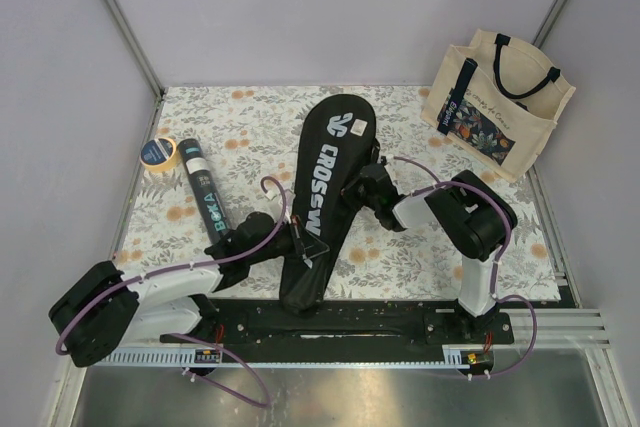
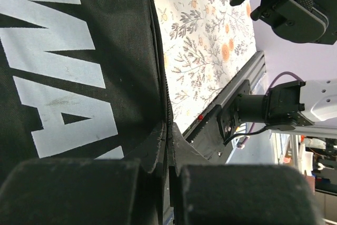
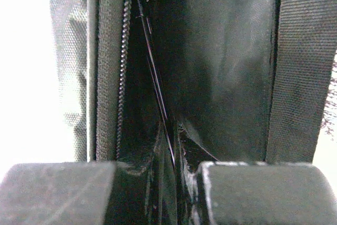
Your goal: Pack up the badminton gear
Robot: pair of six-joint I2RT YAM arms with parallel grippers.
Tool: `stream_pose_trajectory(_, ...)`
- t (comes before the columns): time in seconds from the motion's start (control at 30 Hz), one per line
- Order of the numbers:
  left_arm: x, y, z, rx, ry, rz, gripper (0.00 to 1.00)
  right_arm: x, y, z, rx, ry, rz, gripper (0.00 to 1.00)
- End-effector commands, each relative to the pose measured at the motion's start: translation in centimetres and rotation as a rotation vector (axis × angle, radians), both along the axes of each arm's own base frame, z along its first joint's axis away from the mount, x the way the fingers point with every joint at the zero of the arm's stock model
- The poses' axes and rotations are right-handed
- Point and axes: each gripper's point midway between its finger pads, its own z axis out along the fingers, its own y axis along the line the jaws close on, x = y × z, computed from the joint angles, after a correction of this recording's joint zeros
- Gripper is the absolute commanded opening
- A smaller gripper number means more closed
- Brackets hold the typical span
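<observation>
Floral table cloth (image 1: 400, 247) under everything. Long black racket bag (image 1: 325, 187) lies between the two arms, white "CROSSWAY" print and a logo on top, wide end away from the bases. Left arm (image 1: 170, 287) lies low, stretched forward-right. Left gripper (image 1: 292, 240) fingers are pinched together on the bag's zipper edge, near its narrow end, with big white letters just beside them in the wrist view (image 2: 169, 167). Right arm (image 1: 480, 212) has its elbow up and forearm folded left. Right gripper (image 1: 358, 192) fingers are clamped on the same edge of the bag, zipper teeth just left of them (image 3: 174, 167). Cream tote bag (image 1: 500, 107) is well right of the right fingers. Black tube (image 1: 204, 192) is left of the left fingers, teal lettering too small to read. Yellow-rimmed tape roll (image 1: 158, 152) is touching the tube's far end.
</observation>
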Motion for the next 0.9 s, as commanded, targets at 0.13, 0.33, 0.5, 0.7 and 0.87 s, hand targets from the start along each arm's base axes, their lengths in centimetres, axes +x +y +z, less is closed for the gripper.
stream_pose_trajectory(0.13, -1.3, 0.9, -0.2, 0.064, -0.039, -0.042, 0.0, 3.8, -0.6, 5.9, 0.14, -0.114, -0.165, 0.0)
stream_pose_trajectory(0.33, -1.9, 0.8, 0.7, 0.018, -0.022, -0.044, 0.0, 4.8, -0.4, 5.8, 0.176, -0.104, -0.203, 0.0)
stream_pose_trajectory(0.5, -1.6, 2.4, -0.7, 0.123, -0.016, 0.007, 0.0, 5.2, 0.3, 5.6, 0.202, -0.092, -0.199, 0.0)
stream_pose_trajectory(0.7, -0.7, 5.7, -1.1, 0.336, -0.058, 0.073, 0.34, 4.4, 0.4, 4.8, 0.14, -0.079, -0.155, 0.0)
stream_pose_trajectory(0.87, -1.2, 7.4, -1.5, 0.427, -0.069, 0.07, 0.47, 4.3, 1.0, 4.4, 0.151, -0.073, -0.13, 0.0)
